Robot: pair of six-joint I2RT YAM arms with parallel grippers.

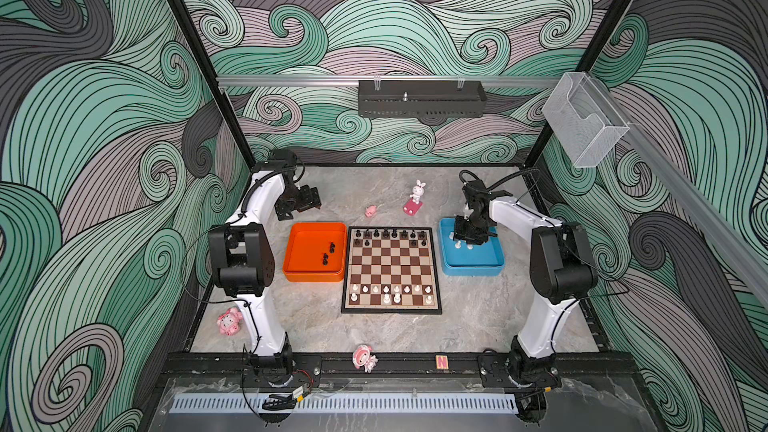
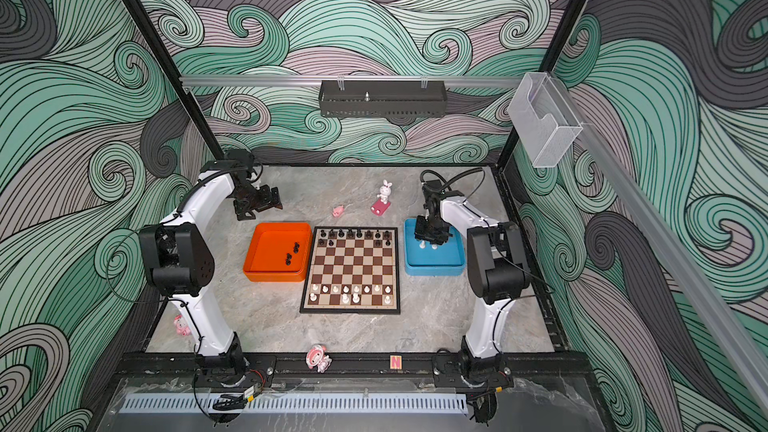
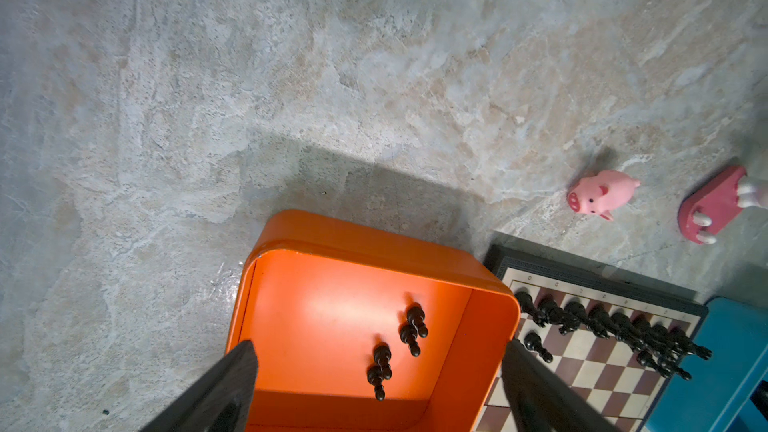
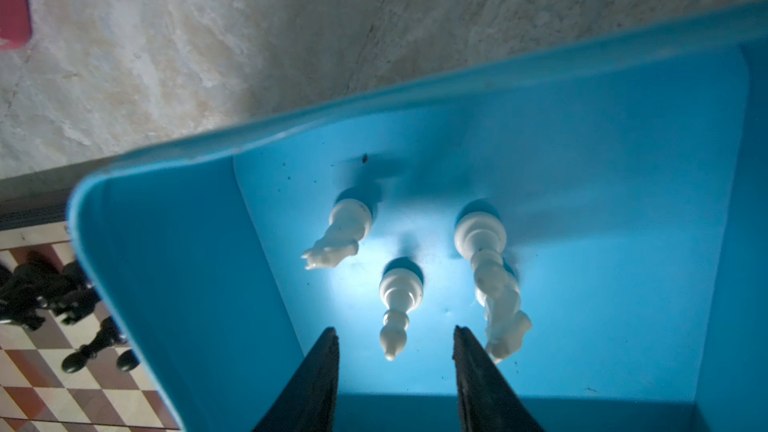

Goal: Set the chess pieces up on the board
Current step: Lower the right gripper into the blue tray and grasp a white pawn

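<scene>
The board lies mid-table, with black chess pieces along its far rows and white ones along its near rows. Several black pieces stand in the orange tray left of it. My left gripper hangs open above the table beyond that tray, holding nothing. My right gripper is down inside the blue tray, jaws apart. A white bishop stands just ahead of the gap, its top level with the fingertips and touching neither. A white knight and other white pieces stand beside it.
A pink pig and a white rabbit on a pink base sit beyond the board. Pink figurines rest at the near left and on the front rail. Both trays flank the board closely.
</scene>
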